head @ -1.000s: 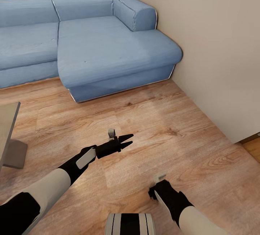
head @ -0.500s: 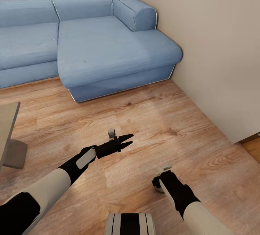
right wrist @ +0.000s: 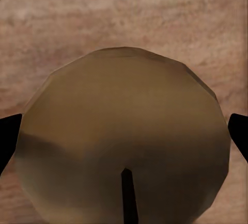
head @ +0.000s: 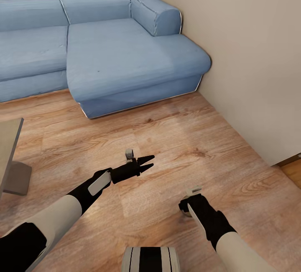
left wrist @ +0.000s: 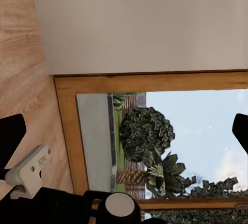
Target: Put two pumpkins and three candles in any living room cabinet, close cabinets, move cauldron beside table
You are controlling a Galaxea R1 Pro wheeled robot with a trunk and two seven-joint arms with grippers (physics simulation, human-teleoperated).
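1. Fingers of the right gripper (right wrist: pixel 124 131) stand wide on either side of what looks like a candle (right wrist: pixel 124 146), seen from above, held over the wood floor (head: pixel 175 138).
2. Left gripper (head: pixel 147 162) is parted, holding nothing, aimed past the blue sofa (head: pixel 117 54).

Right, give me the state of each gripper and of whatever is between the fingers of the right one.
Left gripper: open, holding nothing, over the wood floor.
Right gripper: closed on the candle, pointing down, one fingertip on each side of it.
Candle: upright, held off the floor, wick up, no flame, between the right gripper's fingers.
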